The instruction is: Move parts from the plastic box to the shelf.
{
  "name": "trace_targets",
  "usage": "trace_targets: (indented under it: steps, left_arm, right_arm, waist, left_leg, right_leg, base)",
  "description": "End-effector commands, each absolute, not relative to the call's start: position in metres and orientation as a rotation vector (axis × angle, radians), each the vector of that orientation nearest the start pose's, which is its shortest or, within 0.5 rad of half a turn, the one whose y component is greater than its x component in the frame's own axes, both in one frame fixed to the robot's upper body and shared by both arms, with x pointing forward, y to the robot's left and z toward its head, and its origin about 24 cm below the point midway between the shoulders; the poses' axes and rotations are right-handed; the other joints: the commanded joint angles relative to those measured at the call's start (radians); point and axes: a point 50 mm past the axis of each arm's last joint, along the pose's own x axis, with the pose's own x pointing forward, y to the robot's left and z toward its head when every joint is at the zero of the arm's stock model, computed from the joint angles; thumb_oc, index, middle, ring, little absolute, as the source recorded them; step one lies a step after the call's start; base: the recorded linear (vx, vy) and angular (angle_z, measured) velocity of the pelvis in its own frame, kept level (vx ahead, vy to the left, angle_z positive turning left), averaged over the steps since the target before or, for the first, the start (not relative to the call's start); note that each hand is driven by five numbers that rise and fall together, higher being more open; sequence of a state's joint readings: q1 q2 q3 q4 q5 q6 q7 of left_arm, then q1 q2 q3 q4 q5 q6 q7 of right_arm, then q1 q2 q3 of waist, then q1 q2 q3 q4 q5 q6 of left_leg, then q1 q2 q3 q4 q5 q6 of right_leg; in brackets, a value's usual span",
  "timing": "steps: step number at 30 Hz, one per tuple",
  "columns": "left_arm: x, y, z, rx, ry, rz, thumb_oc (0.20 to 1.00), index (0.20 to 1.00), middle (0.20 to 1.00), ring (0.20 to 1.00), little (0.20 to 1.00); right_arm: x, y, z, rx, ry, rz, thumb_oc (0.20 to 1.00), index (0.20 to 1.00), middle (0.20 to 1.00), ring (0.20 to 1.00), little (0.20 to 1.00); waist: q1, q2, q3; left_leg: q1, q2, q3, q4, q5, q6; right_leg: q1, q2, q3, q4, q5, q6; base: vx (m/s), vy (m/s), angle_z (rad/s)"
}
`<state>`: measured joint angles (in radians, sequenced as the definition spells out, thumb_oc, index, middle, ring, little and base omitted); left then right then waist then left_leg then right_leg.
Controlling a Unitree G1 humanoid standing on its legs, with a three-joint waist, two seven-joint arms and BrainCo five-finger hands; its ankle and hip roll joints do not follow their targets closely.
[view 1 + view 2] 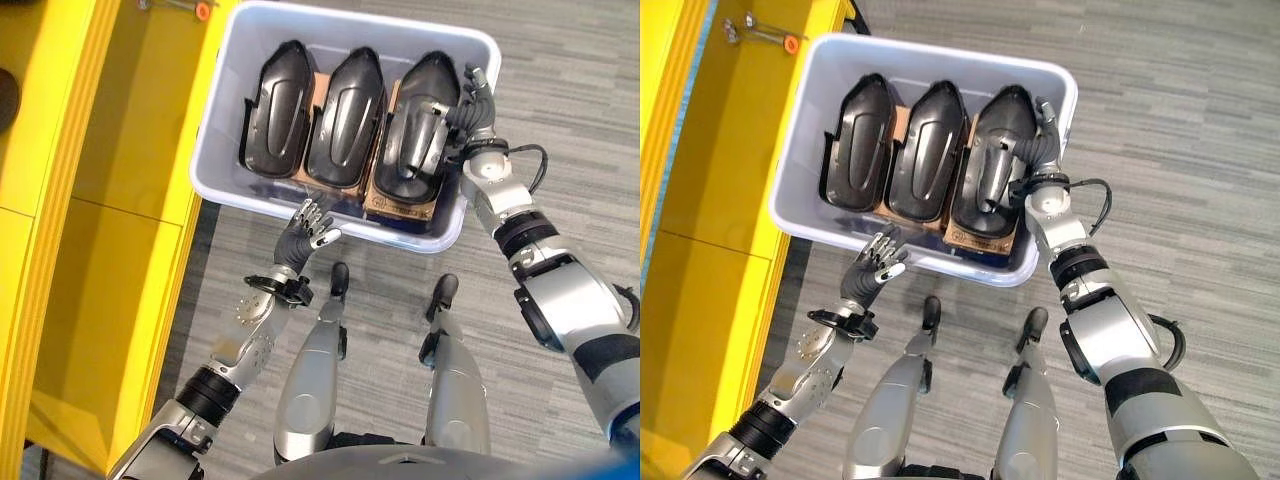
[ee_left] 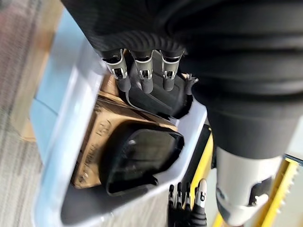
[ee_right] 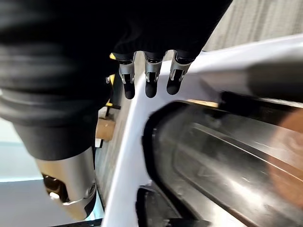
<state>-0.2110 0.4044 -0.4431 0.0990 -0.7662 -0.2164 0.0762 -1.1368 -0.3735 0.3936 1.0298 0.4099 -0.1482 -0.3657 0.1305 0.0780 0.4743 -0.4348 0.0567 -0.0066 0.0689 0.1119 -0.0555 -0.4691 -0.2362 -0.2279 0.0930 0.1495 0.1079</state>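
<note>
A pale plastic box (image 1: pixel 225 110) stands on the floor and holds three black moulded parts side by side on brown cardboard: a left part (image 1: pixel 278 105), a middle part (image 1: pixel 345 115) and a right part (image 1: pixel 415 120). My right hand (image 1: pixel 478 105) hovers at the box's right rim beside the right part, and its fingers (image 3: pixel 150 78) reach over the rim relaxed, holding nothing. My left hand (image 1: pixel 300 235) is raised just in front of the box's near wall. Its fingers (image 2: pixel 142 78) are relaxed and point towards the parts. The yellow shelf (image 1: pixel 110 150) stands to the left of the box.
A small metal tool with an orange end (image 1: pixel 760 37) lies on the shelf's far part. Grey striped carpet (image 1: pixel 560 60) spreads to the right of the box and in front of it. The box's left side is close against the shelf.
</note>
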Motion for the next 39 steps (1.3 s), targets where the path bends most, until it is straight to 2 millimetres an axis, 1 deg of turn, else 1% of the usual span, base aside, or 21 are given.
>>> trace_targets:
  steps: [1,3,7,15,17,26,30,31,32,33,34,35,38,39]
  left_arm:
    - [0.275,0.132,0.1,-0.337,-0.224,-0.33,1.0,1.0,1.0,1.0,1.0]
    - [0.276,0.13,0.102,-0.342,-0.228,-0.333,1.0,1.0,1.0,1.0,1.0]
    - [0.278,0.124,0.104,-0.346,-0.236,-0.347,1.0,1.0,1.0,1.0,1.0]
    - [0.28,0.12,0.105,-0.359,-0.24,-0.341,1.0,1.0,1.0,1.0,1.0]
    - [0.28,0.118,0.106,-0.36,-0.244,-0.345,1.0,1.0,1.0,1.0,1.0]
    - [0.28,0.118,0.106,-0.366,-0.248,-0.336,1.0,1.0,1.0,1.0,1.0]
    - [0.28,0.119,0.106,-0.362,-0.254,-0.322,1.0,1.0,1.0,1.0,1.0]
    - [0.28,0.122,0.107,-0.36,-0.258,-0.311,1.0,1.0,1.0,1.0,1.0]
    - [0.28,0.122,0.107,-0.36,-0.258,-0.311,1.0,1.0,1.0,1.0,1.0]
    - [0.28,0.124,0.107,-0.353,-0.262,-0.3,1.0,1.0,1.0,1.0,1.0]
    - [0.28,0.124,0.107,-0.353,-0.261,-0.3,1.0,1.0,1.0,1.0,1.0]
    - [0.281,0.125,0.108,-0.348,-0.269,-0.297,1.0,1.0,1.0,1.0,1.0]
    - [0.281,0.126,0.11,-0.344,-0.282,-0.303,1.0,1.0,1.0,1.0,1.0]
    - [0.28,0.127,0.111,-0.34,-0.285,-0.306,1.0,1.0,1.0,1.0,1.0]
  right_arm:
    - [0.421,-0.147,0.243,-0.213,-0.362,-0.18,1.0,1.0,1.0,1.0,1.0]
    - [0.422,-0.143,0.24,-0.222,-0.344,-0.171,1.0,1.0,1.0,1.0,1.0]
    - [0.424,-0.134,0.228,-0.277,-0.3,-0.142,1.0,1.0,1.0,1.0,1.0]
    - [0.422,-0.12,0.201,-0.319,-0.231,-0.092,1.0,1.0,1.0,1.0,1.0]
    - [0.422,-0.121,0.193,-0.343,-0.204,-0.092,1.0,1.0,1.0,1.0,1.0]
    - [0.421,-0.122,0.179,-0.455,-0.173,-0.087,1.0,1.0,1.0,1.0,1.0]
    - [0.421,-0.125,0.185,-0.479,-0.21,-0.108,1.0,1.0,1.0,1.0,1.0]
    - [0.42,-0.128,0.193,-0.524,-0.249,-0.119,1.0,1.0,1.0,1.0,1.0]
    - [0.42,-0.128,0.193,-0.524,-0.249,-0.119,1.0,1.0,1.0,1.0,1.0]
    - [0.42,-0.131,0.203,-0.595,-0.304,-0.127,1.0,1.0,1.0,1.0,1.0]
    - [0.42,-0.131,0.203,-0.595,-0.304,-0.128,1.0,1.0,1.0,1.0,1.0]
    - [0.419,-0.137,0.212,-0.711,-0.348,-0.139,1.0,1.0,1.0,1.0,1.0]
    - [0.418,-0.157,0.227,-0.833,-0.389,-0.194,1.0,1.0,1.0,1.0,1.0]
    - [0.417,-0.167,0.236,-0.897,-0.418,-0.22,1.0,1.0,1.0,1.0,1.0]
  waist:
    - [0.027,-0.052,0.019]
    - [0.03,-0.048,0.03]
    - [0.035,-0.043,0.045]
    - [0.042,-0.04,0.046]
    - [0.045,-0.039,0.046]
    - [0.049,-0.039,0.046]
    - [0.045,-0.044,0.046]
    - [0.04,-0.05,0.046]
    - [0.04,-0.05,0.046]
    - [0.032,-0.057,0.046]
    - [0.032,-0.057,0.046]
    - [0.025,-0.065,0.046]
    - [0.019,-0.072,0.046]
    - [0.015,-0.077,0.046]
  left_leg:
    - [-0.078,0.021,0.041,0.12,-0.104,0.011]
    - [-0.087,0.021,0.04,0.125,-0.104,0.012]
    - [-0.109,0.013,0.033,0.134,-0.104,0.015]
    - [-0.145,0.007,0.023,0.146,-0.106,0.019]
    - [-0.154,0.005,0.02,0.148,-0.106,0.02]
    - [-0.17,0.0,0.011,0.149,-0.104,0.021]
    - [-0.172,-0.001,0.011,0.15,-0.105,0.022]
    - [-0.171,0.0,0.013,0.149,-0.105,0.022]
    - [-0.17,0.0,0.013,0.149,-0.106,0.022]
    - [-0.168,0.003,0.015,0.15,-0.107,0.022]
    - [-0.168,0.003,0.015,0.15,-0.107,0.022]
    - [-0.165,0.004,0.016,0.149,-0.109,0.021]
    - [-0.159,0.005,0.016,0.149,-0.111,0.02]
    - [-0.157,0.006,0.016,0.15,-0.112,0.019]
  right_leg:
    - [0.073,-0.045,-0.005,-0.012,-0.055,0.026]
    - [0.066,-0.047,-0.008,-0.008,-0.056,0.025]
    - [0.052,-0.047,-0.009,0.002,-0.061,0.024]
    - [0.028,-0.048,-0.017,0.007,-0.063,0.023]
    - [0.021,-0.048,-0.02,0.009,-0.064,0.024]
    - [0.018,-0.051,-0.028,0.006,-0.065,0.025]
    - [0.018,-0.05,-0.028,0.005,-0.065,0.026]
    - [0.017,-0.049,-0.026,0.005,-0.064,0.026]
    - [0.017,-0.049,-0.026,0.005,-0.064,0.026]
    - [0.018,-0.048,-0.025,0.005,-0.064,0.026]
    - [0.018,-0.048,-0.025,0.005,-0.064,0.026]
    - [0.019,-0.046,-0.023,0.005,-0.063,0.027]
    - [0.025,-0.046,-0.021,0.004,-0.063,0.03]
    - [0.027,-0.045,-0.019,0.004,-0.063,0.03]
  base:
    - [-0.02,-0.001,0.03]
    - [-0.01,0.002,0.03]
    - [0.0,0.001,0.01]
    - [0.0,0.001,0.02]
    - [0.0,0.012,0.1]
    - [0.0,0.001,0.04]
    - [0.0,0.0,0.0]
    - [0.0,0.0,0.0]
    - [0.0,0.0,0.0]
    - [0.0,0.0,0.0]
    - [0.0,0.02,0.05]
    - [0.0,0.01,0.06]
    - [0.0,0.007,0.07]
    - [0.0,0.005,0.04]
